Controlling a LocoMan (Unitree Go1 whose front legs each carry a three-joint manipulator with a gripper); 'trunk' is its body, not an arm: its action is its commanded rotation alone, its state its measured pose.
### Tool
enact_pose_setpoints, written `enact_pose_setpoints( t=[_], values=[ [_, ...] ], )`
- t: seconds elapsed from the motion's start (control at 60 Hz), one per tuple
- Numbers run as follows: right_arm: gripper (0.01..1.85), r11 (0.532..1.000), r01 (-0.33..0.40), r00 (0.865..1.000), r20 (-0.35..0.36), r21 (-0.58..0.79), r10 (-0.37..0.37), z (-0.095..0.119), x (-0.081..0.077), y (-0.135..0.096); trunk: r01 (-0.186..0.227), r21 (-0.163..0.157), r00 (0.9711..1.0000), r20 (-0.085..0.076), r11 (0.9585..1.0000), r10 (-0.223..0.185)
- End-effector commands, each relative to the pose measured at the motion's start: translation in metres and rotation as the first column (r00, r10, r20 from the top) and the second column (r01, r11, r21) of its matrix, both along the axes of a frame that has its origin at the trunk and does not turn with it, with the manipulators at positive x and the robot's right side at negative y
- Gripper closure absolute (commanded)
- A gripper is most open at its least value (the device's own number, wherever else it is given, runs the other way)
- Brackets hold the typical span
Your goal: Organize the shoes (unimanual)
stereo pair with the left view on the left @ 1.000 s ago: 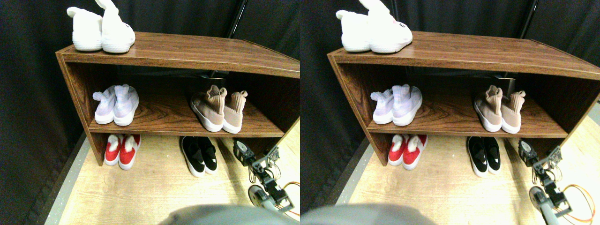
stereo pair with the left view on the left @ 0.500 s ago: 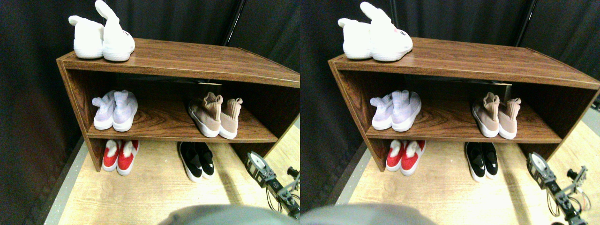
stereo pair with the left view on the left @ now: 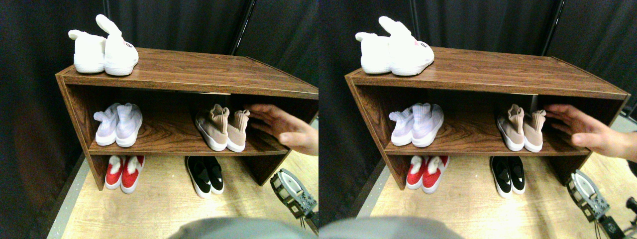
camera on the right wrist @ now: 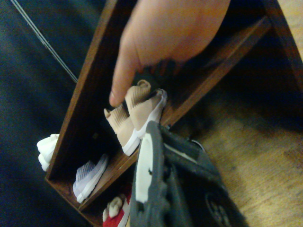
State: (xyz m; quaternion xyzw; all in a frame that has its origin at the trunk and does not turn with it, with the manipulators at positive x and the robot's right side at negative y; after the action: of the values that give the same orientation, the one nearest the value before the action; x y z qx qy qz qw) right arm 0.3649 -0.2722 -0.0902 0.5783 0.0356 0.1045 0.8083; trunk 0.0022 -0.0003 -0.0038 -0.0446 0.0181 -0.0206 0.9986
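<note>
- Shoes first, stereo pair view: tan knit sneakers [stereo pair with the left view on the left: 221,128] side by side, heels outward, on the middle board of the wooden rack [stereo pair with the left view on the left: 189,74], centre-right of the frame.
- Black slip-ons [stereo pair with the left view on the left: 205,175] paired on the pale wood floor [stereo pair with the left view on the left: 164,204] directly below them, lower centre.
- Judged from that: both task pairs look neatly set, so little or nothing seems left to tidy.
- Person's hand [stereo pair with the left view on the left: 278,127] reaching in from the right edge, fingers spread loosely, fingertips just beside the right tan sneaker, nothing held; probably about to shift the pair for another round.
- Right gripper [stereo pair with the left view on the left: 294,195] low at lower right, well apart from any shoe; cannot tell how wide it stands.
- Off-task: white bunny-ear slippers [stereo pair with the left view on the left: 103,50] on top at upper left, lavender sneakers [stereo pair with the left view on the left: 118,124] on the middle board at left, red slippers [stereo pair with the left view on the left: 122,172] under them.
- Wrist view: tan pair [camera on the right wrist: 135,116] at centre on the board, blurred hand [camera on the right wrist: 165,42] filling the upper middle, one finger down beside a sock collar.
- Dark jaw frame [camera on the right wrist: 165,189] across the lower middle; no gap visible, nothing seen gripped.
</note>
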Motion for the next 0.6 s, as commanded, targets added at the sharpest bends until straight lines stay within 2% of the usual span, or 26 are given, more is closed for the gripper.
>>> enact_pose_setpoints(
  t=[0.017, 0.2, 0.6],
  values=[
    [1.8, 0.999, -0.04, 0.995, 0.088, 0.01, 0.039, 0.022, -0.002, 0.01, 0.0, -0.002, 0.9997, 0.025, 1.0, 0.0],
    [1.8, 0.999, -0.051, 0.992, 0.12, -0.003, 0.051, 0.027, -0.004, 0.018, -0.002, -0.001, 0.9996, 0.026, 1.0, 0.002],
    [1.8, 0.999, -0.032, 0.996, 0.079, 0.044, 0.028, 0.021, 0.002, 0.025, -0.005, -0.009, 0.9998, 0.022, 0.9999, 0.005]
  ],
)
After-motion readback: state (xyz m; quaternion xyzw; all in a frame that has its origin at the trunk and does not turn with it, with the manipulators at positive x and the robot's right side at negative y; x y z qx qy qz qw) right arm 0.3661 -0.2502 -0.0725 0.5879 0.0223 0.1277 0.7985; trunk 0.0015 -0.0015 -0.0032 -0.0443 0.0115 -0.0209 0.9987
